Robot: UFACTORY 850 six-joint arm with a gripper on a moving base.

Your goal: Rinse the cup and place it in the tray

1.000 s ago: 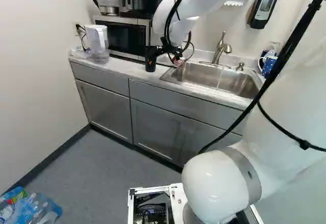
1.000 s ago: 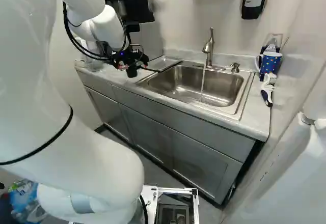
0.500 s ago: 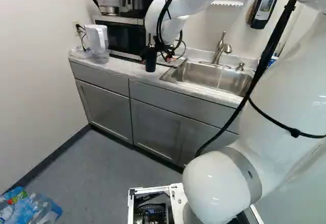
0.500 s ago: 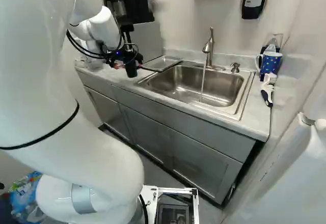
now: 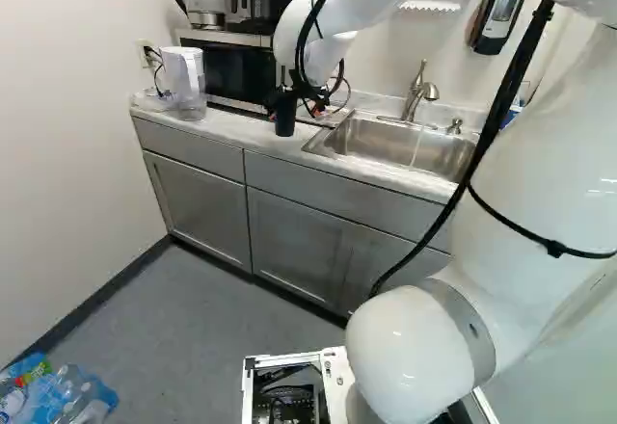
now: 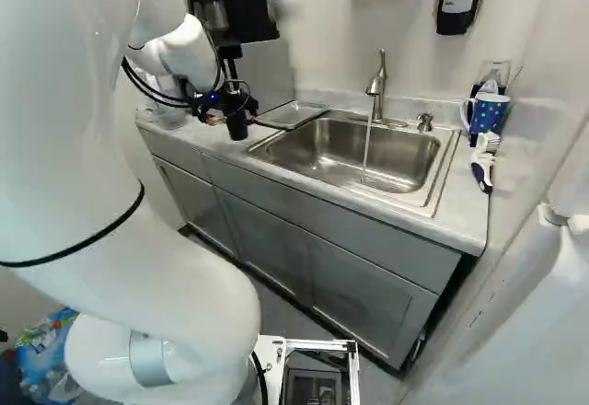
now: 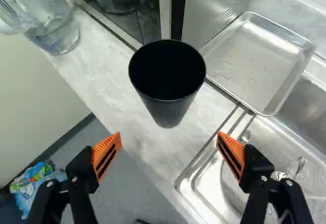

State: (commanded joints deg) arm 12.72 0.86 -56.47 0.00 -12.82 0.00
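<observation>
In the right base view my gripper [image 6: 219, 106] hovers beside the black cup [image 6: 237, 127], over the counter left of the sink. The wrist view shows my gripper [image 7: 169, 141] open, its two orange-padded fingers wide apart with nothing between them. Just ahead of them the cup [image 7: 170, 110] stands upright and empty on the counter. The metal tray [image 7: 252, 61] lies past the cup at the sink's edge, with nothing on it. From the faucet [image 6: 376, 87], water runs into the sink [image 6: 322, 152].
A clear pitcher [image 7: 56, 30] stands beyond the cup, next to the microwave [image 5: 236, 69]. Right of the sink are a blue dotted mug [image 6: 488, 113] and a brush [image 6: 482, 166]. Wrapped bottles [image 5: 58, 395] lie on the floor.
In the left base view the arm and gripper have shifted left, close to the cup, then nearly stopped. The cup stands where it was, and the base has not moved.
</observation>
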